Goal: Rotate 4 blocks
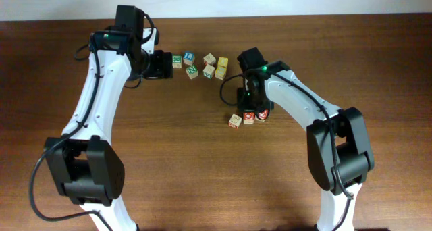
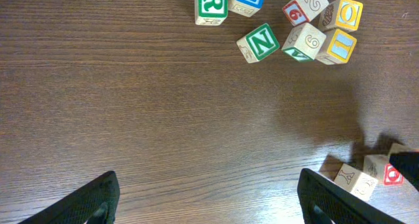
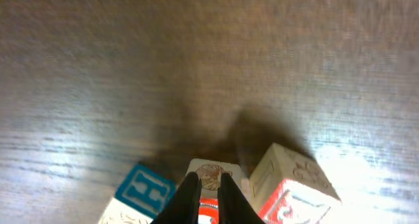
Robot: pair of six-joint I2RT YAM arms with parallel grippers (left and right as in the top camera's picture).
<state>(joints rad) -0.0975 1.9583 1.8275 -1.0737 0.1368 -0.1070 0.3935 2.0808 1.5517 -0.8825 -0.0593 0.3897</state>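
Blocks [image 1: 208, 71], ten: seven are clustering toward the far edge of the tabletop [image 1: 169, 143], three are sitting mid-tabletop. Left gripper [image 2: 209, 201] is hanging released; right gripper [image 3: 209, 181] is poising nearly clenched over one.

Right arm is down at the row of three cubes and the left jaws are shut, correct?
Not quite: the left gripper has its jaws wide open, nothing between them, as the left wrist view shows. The right gripper is indeed down at the row of three cubes.
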